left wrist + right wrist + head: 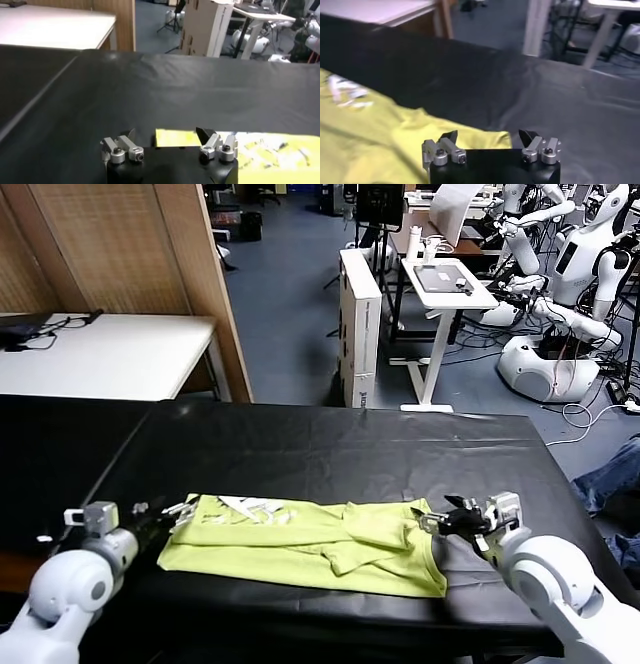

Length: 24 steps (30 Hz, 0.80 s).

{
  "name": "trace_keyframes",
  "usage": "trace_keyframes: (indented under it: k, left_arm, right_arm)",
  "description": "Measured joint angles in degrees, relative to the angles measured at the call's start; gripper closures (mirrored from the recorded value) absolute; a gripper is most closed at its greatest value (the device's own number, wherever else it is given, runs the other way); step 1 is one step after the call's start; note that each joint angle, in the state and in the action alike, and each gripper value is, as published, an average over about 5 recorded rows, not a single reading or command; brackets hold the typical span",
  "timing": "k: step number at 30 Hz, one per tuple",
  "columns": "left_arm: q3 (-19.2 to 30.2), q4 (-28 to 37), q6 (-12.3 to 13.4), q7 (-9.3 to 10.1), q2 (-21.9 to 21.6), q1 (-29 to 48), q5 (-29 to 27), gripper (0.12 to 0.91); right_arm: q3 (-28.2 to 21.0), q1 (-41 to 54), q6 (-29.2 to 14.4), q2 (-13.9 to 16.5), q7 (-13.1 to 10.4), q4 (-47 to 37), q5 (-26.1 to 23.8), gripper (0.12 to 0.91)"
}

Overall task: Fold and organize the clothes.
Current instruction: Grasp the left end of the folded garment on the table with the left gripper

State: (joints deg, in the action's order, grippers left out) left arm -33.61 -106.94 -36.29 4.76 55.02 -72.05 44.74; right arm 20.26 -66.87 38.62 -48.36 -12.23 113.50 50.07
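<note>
The lime yellow-green T-shirt (310, 544) lies folded lengthwise into a long band on the black-covered table (330, 449), with a white print (250, 509) showing near its left end. My left gripper (168, 516) sits at the shirt's left end, open, nothing between its fingers. In the left wrist view the shirt's edge (175, 138) shows just beyond the left gripper (169, 135). My right gripper (445, 520) is at the shirt's right end, open and empty. The right wrist view shows the shirt's corner (490, 137) lying under the spread right gripper (489, 136).
A white table (100, 354) stands at the back left beside a wooden panel (215, 284). Beyond the black table are a cardboard box (360, 324), a white stand (440, 314) and other robots (560, 304). Bare black cover extends behind the shirt.
</note>
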Motion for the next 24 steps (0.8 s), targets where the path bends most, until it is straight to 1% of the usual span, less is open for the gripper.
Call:
trace_keyframes:
  k: [3, 6, 11, 16, 19, 21, 22, 24]
  left_arm:
    - [0.3, 0.2, 0.0, -0.04, 0.2, 0.3, 0.0, 0.131]
    - [0.5, 0.5, 0.0, -0.04, 0.2, 0.6, 0.0, 0.162]
    - [0.9, 1.1, 0.0, 0.01, 0.7, 0.9, 0.1, 0.226]
    - [1.5, 2.0, 0.0, 0.08, 1.3, 1.6, 0.1, 0.294]
    - [1.8, 2.7, 0.2, 0.08, 1.5, 2.1, 0.0, 0.36]
    - [1.8, 3.1, 0.5, 0.07, 1.6, 2.2, -0.1, 0.437]
    - [1.8, 3.3, 0.6, 0.06, 1.6, 2.2, -0.2, 0.485]
    - [1.8, 3.5, 0.8, 0.06, 1.7, 2.2, -0.4, 0.608]
  right_arm:
    - [-0.4, 0.4, -0.1, -1.3, 0.0, -1.2, -0.5, 0.12]
    - [-0.9, 0.7, -0.1, -2.6, 0.2, -2.4, -1.0, 0.137]
    - [-1.2, 0.8, -0.1, -4.0, 0.4, -3.6, -1.4, 0.233]
    - [-1.3, 0.9, -0.1, -4.3, 0.6, -3.8, -1.4, 0.273]
    - [-1.2, 0.8, -0.1, -4.3, 0.7, -3.8, -1.4, 0.288]
    - [-1.2, 0.8, -0.1, -4.3, 0.9, -3.9, -1.4, 0.307]
    - [-1.2, 0.8, -0.1, -4.3, 1.1, -3.9, -1.5, 0.331]
    - [-1.1, 0.7, -0.1, -4.3, 1.4, -3.9, -1.5, 0.415]
